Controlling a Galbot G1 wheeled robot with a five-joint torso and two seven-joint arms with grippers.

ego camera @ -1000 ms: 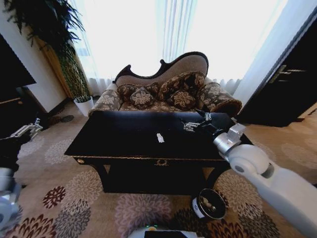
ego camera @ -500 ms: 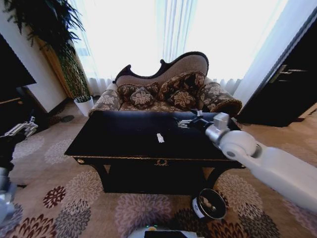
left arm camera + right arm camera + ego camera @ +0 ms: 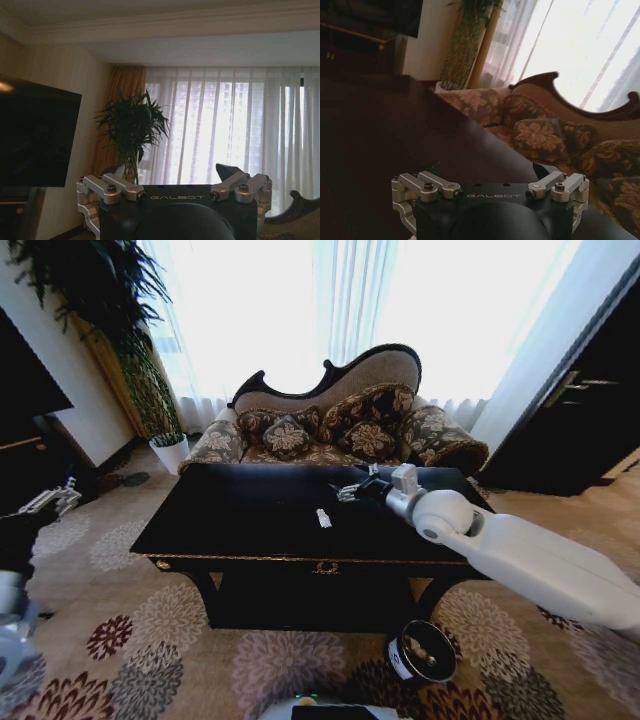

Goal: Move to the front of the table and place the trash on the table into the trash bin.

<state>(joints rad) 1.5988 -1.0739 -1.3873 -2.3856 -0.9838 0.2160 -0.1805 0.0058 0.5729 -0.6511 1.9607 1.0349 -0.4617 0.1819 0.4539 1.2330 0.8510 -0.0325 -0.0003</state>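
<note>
Since a second ago the right arm has swung toward the robot's left across the counter (image 3: 240, 502), so the right gripper (image 3: 347, 490), which was over the right end, now hangs above the far middle of the black top, just beyond and to the right of the small white scrap (image 3: 323, 517). Its fingers stand spread apart with nothing between them; the right wrist view (image 3: 487, 172) shows the two dark fingertips well apart over bare glossy wood. That view is too low and dark to show the scrap itself.

The scrap lies on the counter near the middle, a little toward the front edge, apart from the gripper. It is too small to make out more than a pale upright sliver.

On the carpet, in front of the counter's right leg, stands the trash bin (image 3: 398, 659), round and dark with a white label on its side. Something brownish lies inside it, too dim to identify.

The left gripper (image 3: 55, 500) is held up at the far left, well away from the counter, over the carpet. In the left wrist view (image 3: 175, 177) its fingers stand spread wide on both sides of the mount. Behind the counter sits a patterned sofa (image 3: 330, 430) with cushions, its lower part hidden by the tabletop.
</note>
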